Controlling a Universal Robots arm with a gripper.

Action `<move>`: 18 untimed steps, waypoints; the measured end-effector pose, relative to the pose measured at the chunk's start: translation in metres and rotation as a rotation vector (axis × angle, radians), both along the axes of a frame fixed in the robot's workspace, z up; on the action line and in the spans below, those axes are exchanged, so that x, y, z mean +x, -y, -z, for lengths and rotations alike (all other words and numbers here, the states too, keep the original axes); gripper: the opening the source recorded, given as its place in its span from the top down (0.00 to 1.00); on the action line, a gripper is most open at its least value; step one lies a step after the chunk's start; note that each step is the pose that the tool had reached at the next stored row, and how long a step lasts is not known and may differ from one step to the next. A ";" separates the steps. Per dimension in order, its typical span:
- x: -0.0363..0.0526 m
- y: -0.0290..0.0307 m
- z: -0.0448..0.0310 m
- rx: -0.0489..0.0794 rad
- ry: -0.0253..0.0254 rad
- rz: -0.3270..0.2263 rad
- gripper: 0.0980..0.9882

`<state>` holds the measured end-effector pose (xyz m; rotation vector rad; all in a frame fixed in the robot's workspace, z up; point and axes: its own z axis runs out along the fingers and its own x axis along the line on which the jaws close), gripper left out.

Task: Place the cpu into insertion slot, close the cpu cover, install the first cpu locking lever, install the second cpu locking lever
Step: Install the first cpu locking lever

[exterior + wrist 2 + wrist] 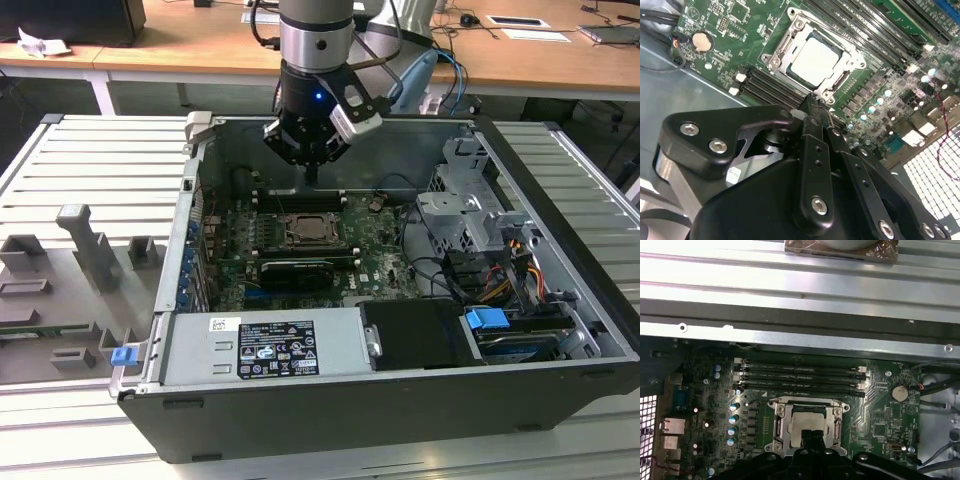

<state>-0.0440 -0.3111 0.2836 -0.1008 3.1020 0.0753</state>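
Hanging from the arm over an open computer case point(300, 410), the gripper point(312, 178) is seen pointing down at the motherboard point(375, 245). Its two black fingers are drawn together into one narrow tip, and nothing is held between them. In the second wrist view that tip point(812, 100) point(812, 434) is lined up with the edge of the socket nearest the memory slots point(772, 85). It is held clear of the board.

The cpu point(816, 62) is seated in the insertion slot point(805, 407), with its pale square face turned up. The cpu cover point(781, 47) is laid flat over it, and the chip's face is framed by the cover's cut-out middle. In the first wrist view the cpu point(807, 422) is partly hidden by the fingertips, with the cover's silver sides point(838, 426) on both flanks. Whether the locking levers are latched cannot be made out.

In the exterior view the cpu point(312, 230) is found near the middle of the board, just below the gripper. A coin cell battery point(702, 41) is set on the board well apart from the socket. A grey power supply point(260, 345) is fitted along the case's near wall, and a metal drive cage point(470, 200) stands toward the exterior view's right. The case is laid on a ribbed metal table point(80, 160), where grey fixtures point(85, 245) are placed toward the exterior view's left.
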 end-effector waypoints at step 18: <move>-0.0087 0.0001 0.0085 0.001 0.0010 0.015 0.99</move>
